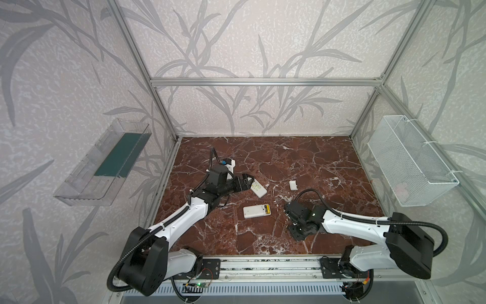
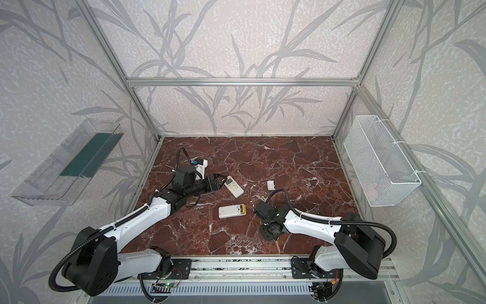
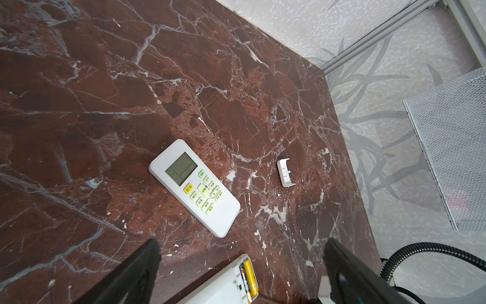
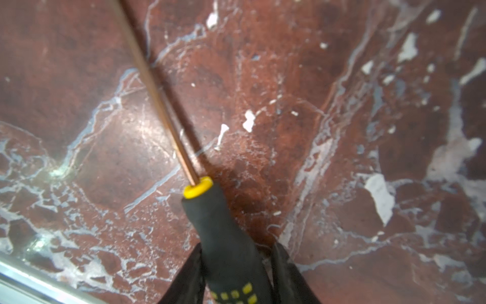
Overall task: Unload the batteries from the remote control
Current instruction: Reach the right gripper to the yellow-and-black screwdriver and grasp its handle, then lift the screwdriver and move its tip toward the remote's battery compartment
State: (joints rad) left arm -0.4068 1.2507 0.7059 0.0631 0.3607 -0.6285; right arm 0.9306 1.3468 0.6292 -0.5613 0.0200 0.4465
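Batteries (image 1: 267,209) sit in the uncovered bay of the face-down remote (image 1: 253,212), at the end of it that points toward the right arm. They show yellow in both top views. The left wrist view catches that same end, with one yellow cell clear and a second tucked beside it.

Now the left fingers (image 3: 142,268): spread wide apart, nothing between them. They hang over the bench (image 1: 315,163) on the far side of the face-down remote, up by the second remote (image 1: 258,189). That one lies face up, screen and pale green buttons showing, just beyond the face-down remote and apart from it.

Further off, out past the face-down remote's battery end and toward the back wall, a small white cover (image 1: 293,184) lies alone on the bench.

Over to the right fingers (image 4: 189,276), low on the bench near the face-down remote's battery end but not touching it. A screwdriver (image 4: 223,237) has its black, yellow-collared handle right between them, its thin shaft running out over the bench. One finger looks pressed to the handle. On the other side I can't tell whether the grip has closed.
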